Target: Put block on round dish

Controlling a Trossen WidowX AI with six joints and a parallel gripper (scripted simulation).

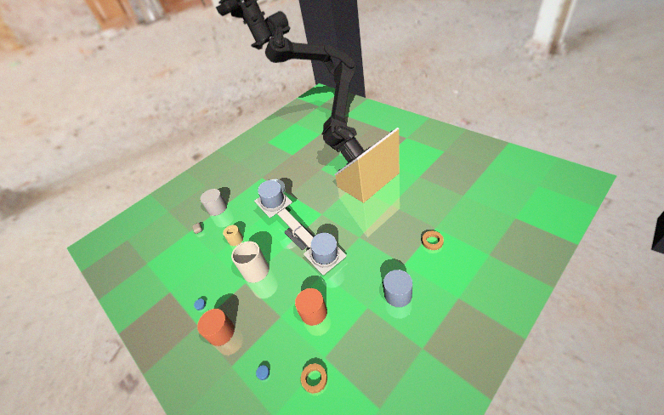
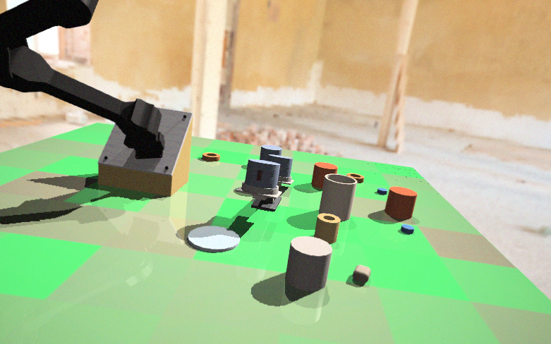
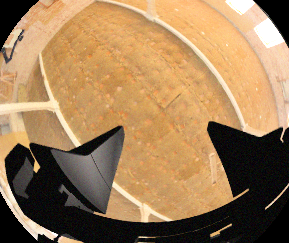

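Observation:
My gripper (image 3: 168, 128) is open and empty, raised high at the top left of the top view, far from the cups. One blue-grey cup (image 1: 270, 195) (image 2: 261, 175) stands on the balance's end nearer the dish; a small dark reddish rectangle shows on its side in the exterior view. The other identical cup (image 1: 324, 248) (image 2: 285, 167) stands on the other end. The balance beam (image 1: 292, 221) joins both pans; I cannot tell surely which end is lower. The round pale dish (image 2: 213, 239) lies flat with nothing on it, mostly hidden in the top view. No block is visible under either cup.
The arm's sloped mount (image 1: 379, 167) (image 2: 178, 141) stands beside the balance. A loose blue-grey cup (image 1: 397, 288), two orange cylinders (image 1: 311, 307) (image 1: 215, 328), an open beige tube (image 1: 250, 263), a small tan tube (image 1: 232, 235), a grey-pink cylinder (image 1: 213, 202) and orange rings (image 1: 433, 248) (image 1: 314, 389) stand around.

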